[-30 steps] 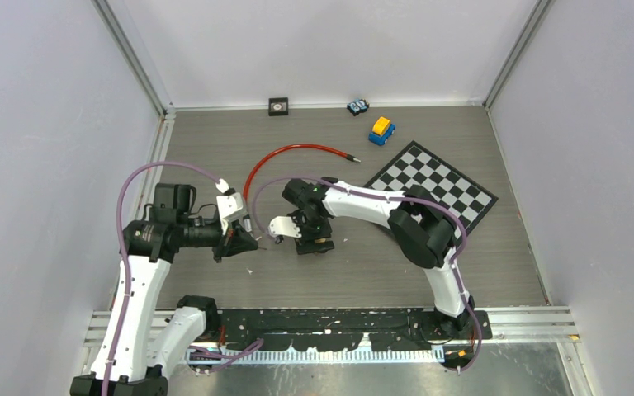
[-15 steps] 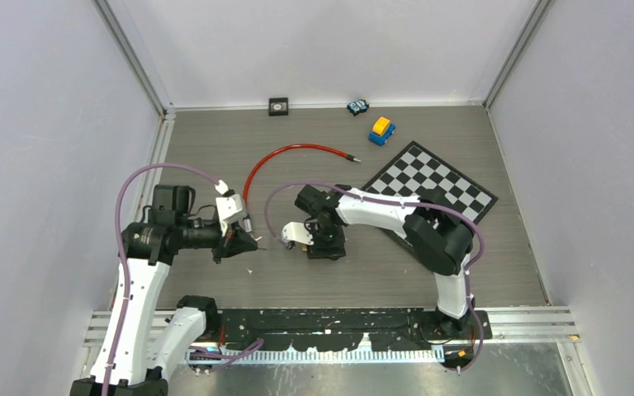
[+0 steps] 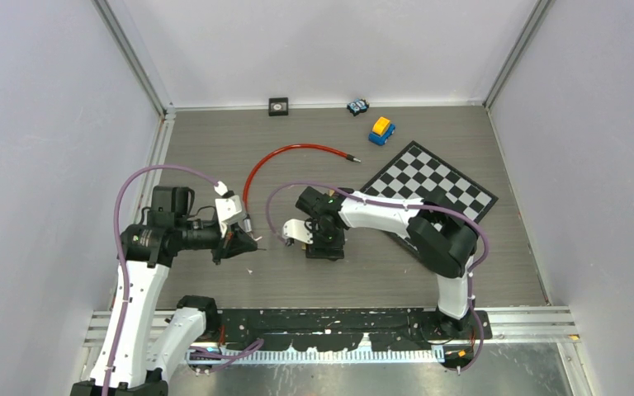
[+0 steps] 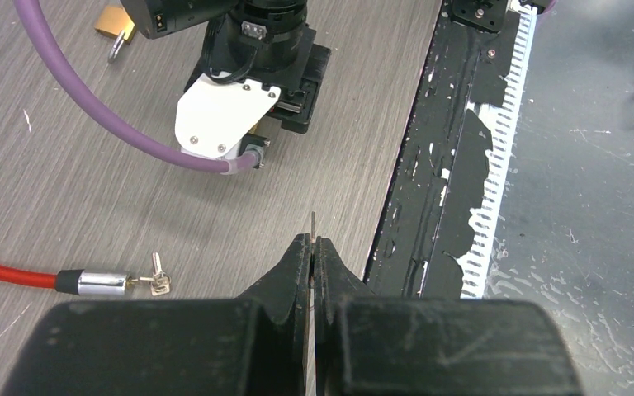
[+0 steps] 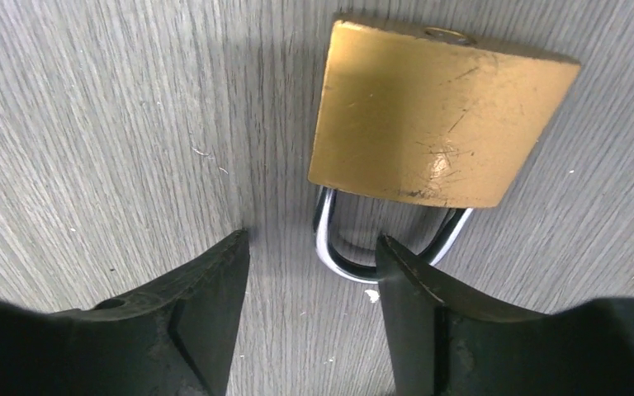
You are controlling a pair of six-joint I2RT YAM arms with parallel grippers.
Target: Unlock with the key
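Note:
A brass padlock [image 5: 442,115] lies flat on the wood-grain table, its steel shackle [image 5: 337,257] pointing toward my right gripper [image 5: 312,239]. That gripper is open and low over the table. The shackle's bend sits between the fingertips, against the right finger [image 5: 413,289]. Another padlock [image 4: 115,33] shows in the left wrist view, just beyond the right gripper's body. My left gripper [image 4: 313,241] is shut on the key [image 4: 313,221], whose thin blade sticks out past the tips. In the top view the left gripper [image 3: 248,243] hovers left of the right gripper [image 3: 322,243].
A red cable [image 3: 289,153] curves across the table; its metal end carries spare keys [image 4: 158,283]. A chessboard [image 3: 433,186] lies to the right, with a toy car [image 3: 381,129] and a black box [image 3: 278,106] near the back wall. The black base rail [image 4: 429,206] borders the near edge.
The right gripper has shifted right and narrowed its jaws over the padlock's shackle. The left gripper has stayed almost still with the key.

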